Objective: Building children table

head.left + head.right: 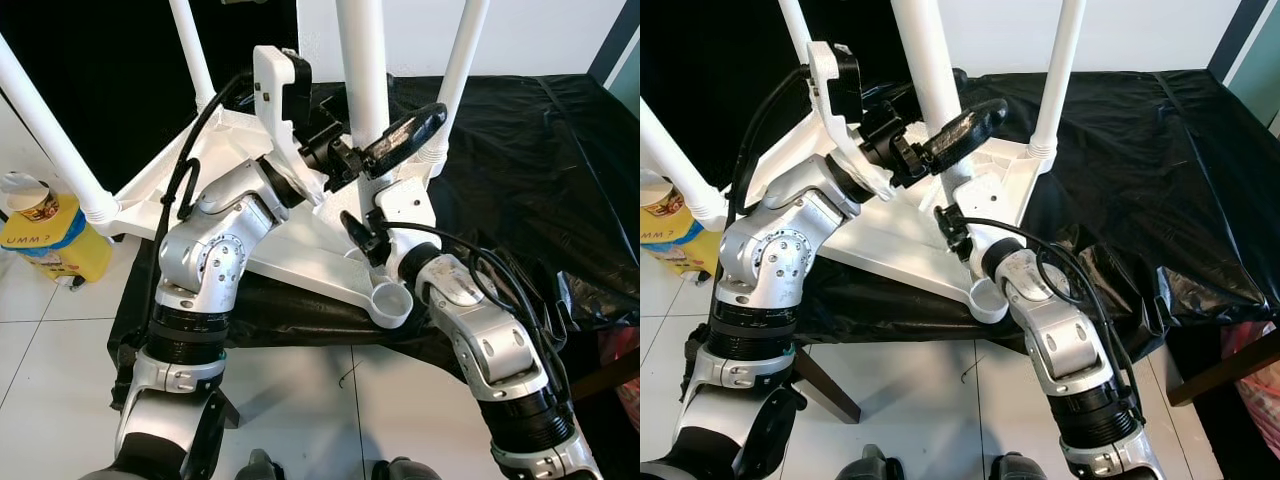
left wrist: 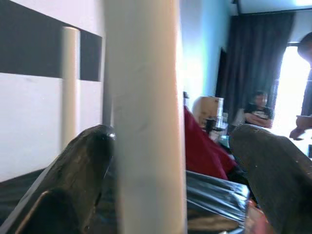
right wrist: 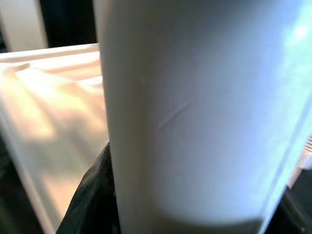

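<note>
three white table legs stand up from an upside-down white children's table top (image 1: 290, 245), which lies on a worktop (image 1: 1200, 180) covered with black plastic sheeting. front leg (image 1: 362, 60) is loose, held up above the underside at the right claw; far right leg (image 1: 460, 60) stands just beside it on the right, far left leg (image 1: 192, 50) behind on the left, near left leg (image 1: 50, 135) at the left corner. an empty round socket (image 1: 392, 303) sits at the near corner of the top, at the worktop edge. left claw (image 1: 385, 140) reaches in from the left at the front leg well up its length; one black finger (image 1: 405, 135) lies across the leg's front, and in the left wrist view the leg (image 2: 144, 117) stands between two spread black fingers (image 2: 78, 180), wide apart, left one touching it, right one apart, so no firm grip. right claw (image 1: 362, 235) comes up from below right to the lower part of the same leg, black fingertips well above the table underside; right wrist view has the leg (image 3: 200, 112) very close with a dark finger (image 3: 92, 200) beside it, cannot tell how far open it is. yellow container (image 1: 50, 240) with a paper cup (image 1: 28, 195) on it sits on the white tiled floor (image 1: 60, 350) to the left. blurred seated person (image 2: 256, 112) far back in the left wrist view.
</note>
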You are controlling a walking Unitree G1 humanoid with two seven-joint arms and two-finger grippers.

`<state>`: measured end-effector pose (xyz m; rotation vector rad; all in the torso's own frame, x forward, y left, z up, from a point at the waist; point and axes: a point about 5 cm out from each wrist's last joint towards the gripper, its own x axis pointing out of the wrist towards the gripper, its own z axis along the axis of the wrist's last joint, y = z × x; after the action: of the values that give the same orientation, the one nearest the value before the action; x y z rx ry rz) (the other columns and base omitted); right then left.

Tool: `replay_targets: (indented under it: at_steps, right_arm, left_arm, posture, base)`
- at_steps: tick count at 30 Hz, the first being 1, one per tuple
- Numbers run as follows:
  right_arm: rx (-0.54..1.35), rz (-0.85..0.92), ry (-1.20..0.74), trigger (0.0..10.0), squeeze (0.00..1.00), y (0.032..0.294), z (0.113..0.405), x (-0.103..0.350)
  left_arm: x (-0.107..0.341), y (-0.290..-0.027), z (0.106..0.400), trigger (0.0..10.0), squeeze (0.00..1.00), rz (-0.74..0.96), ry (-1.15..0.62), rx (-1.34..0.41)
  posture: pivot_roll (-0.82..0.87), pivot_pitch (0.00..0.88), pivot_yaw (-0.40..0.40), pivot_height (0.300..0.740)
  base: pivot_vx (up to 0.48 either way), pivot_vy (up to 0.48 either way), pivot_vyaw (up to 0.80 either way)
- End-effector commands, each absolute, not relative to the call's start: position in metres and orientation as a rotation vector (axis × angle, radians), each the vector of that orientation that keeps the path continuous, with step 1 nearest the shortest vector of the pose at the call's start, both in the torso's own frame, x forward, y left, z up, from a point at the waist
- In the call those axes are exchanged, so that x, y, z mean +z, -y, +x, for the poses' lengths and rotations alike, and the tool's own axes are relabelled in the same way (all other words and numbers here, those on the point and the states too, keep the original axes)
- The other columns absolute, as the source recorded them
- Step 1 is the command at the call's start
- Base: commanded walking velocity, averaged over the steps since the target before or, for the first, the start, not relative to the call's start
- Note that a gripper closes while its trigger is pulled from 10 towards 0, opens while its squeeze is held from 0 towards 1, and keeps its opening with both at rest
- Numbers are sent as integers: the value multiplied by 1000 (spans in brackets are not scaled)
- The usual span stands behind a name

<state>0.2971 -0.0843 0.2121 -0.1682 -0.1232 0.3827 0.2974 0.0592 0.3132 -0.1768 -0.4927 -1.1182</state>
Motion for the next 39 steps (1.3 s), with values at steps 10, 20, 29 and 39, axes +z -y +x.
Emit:
replay_targets:
  at_steps: [10,20,29,39]
  right_arm:
    - [307,-97,97,10000,0,94,301,208]
    - [248,-75,82,10000,0,103,302,200]
    - [193,-81,82,10000,0,110,300,191]
    - [195,-82,134,10000,0,115,294,182]
  left_arm:
    - [303,-72,304,10000,0,-153,512,-900]
    - [289,-76,299,10000,0,-153,512,-840]
    - [267,-77,293,10000,0,-124,462,-822]
    - [239,-80,286,10000,0,-67,390,-799]
  posture:
    - [-7,81,-20,740]
    - [-2,77,-30,740]
    - [-1,75,-31,740]
    - [-3,75,-34,740]
  base:
    - [0,0,0]
    - [0,0,0]
    - [0,0,0]
    - [0,0,0]
